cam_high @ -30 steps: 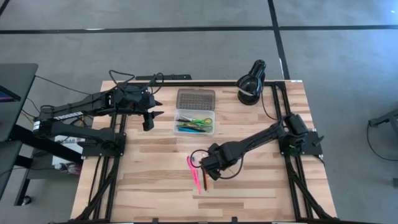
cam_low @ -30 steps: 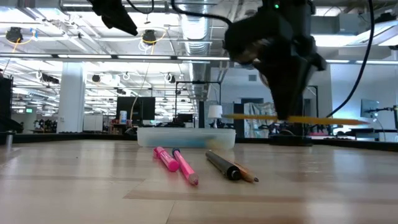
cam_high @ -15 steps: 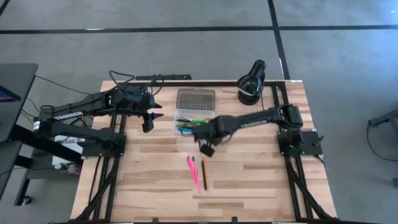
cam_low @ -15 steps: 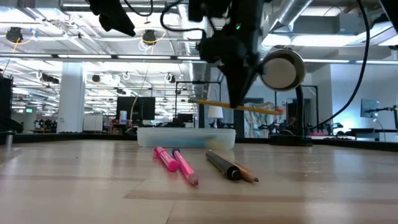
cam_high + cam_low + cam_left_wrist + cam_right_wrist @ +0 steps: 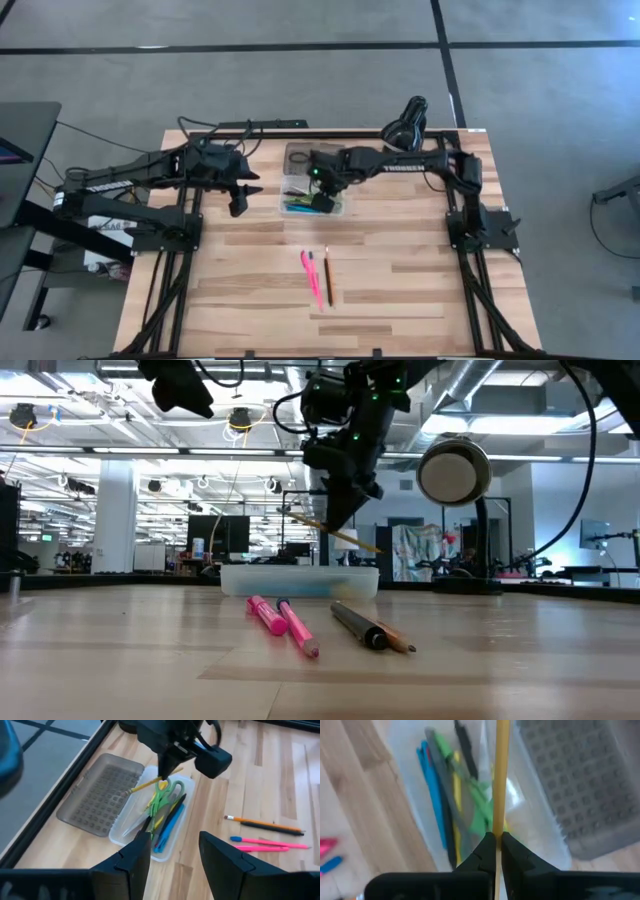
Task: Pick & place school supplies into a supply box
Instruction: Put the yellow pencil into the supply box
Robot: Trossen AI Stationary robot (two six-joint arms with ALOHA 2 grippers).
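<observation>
Hovering over the supply box (image 5: 314, 194), right tool (image 5: 318, 186) clenching a yellow pencil (image 5: 149, 782), left tool (image 5: 243, 192) released beside it.

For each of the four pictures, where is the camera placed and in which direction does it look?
High view: above the table, facing straight down; both arms, supply box, lamp.
Low view: table height, facing level into the room; right tool holding the yellow pencil.
Left wrist view: on the left arm, looking past its own fingers at the box.
Right wrist view: on the right arm, looking down at the box.
Shared: all show the box.
</observation>
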